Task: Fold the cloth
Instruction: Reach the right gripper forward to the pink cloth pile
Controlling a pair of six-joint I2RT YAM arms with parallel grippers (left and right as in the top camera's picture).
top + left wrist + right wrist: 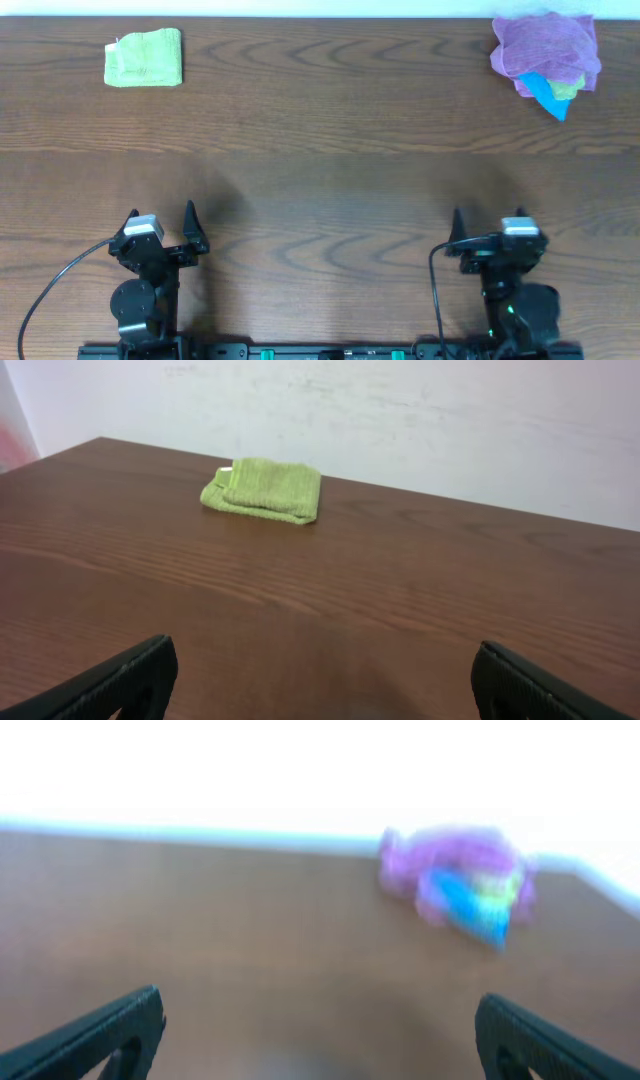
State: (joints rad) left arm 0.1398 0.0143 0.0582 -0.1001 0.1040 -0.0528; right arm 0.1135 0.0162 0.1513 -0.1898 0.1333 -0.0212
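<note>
The lilac-purple cloth (545,50) lies crumpled at the far right corner of the table, on top of a bright blue cloth (548,95) and a bit of yellow-green cloth (566,90). It also shows, blurred, in the right wrist view (455,860). My left gripper (160,222) is open and empty near the front left edge; its fingers show in the left wrist view (320,680). My right gripper (487,228) is open and empty near the front right edge, and its fingers show in the right wrist view (320,1035). Both are far from the cloth.
A folded yellow-green cloth (145,57) lies at the far left of the wooden table (320,170); it shows in the left wrist view (263,488). A pale wall runs behind the table's far edge.
</note>
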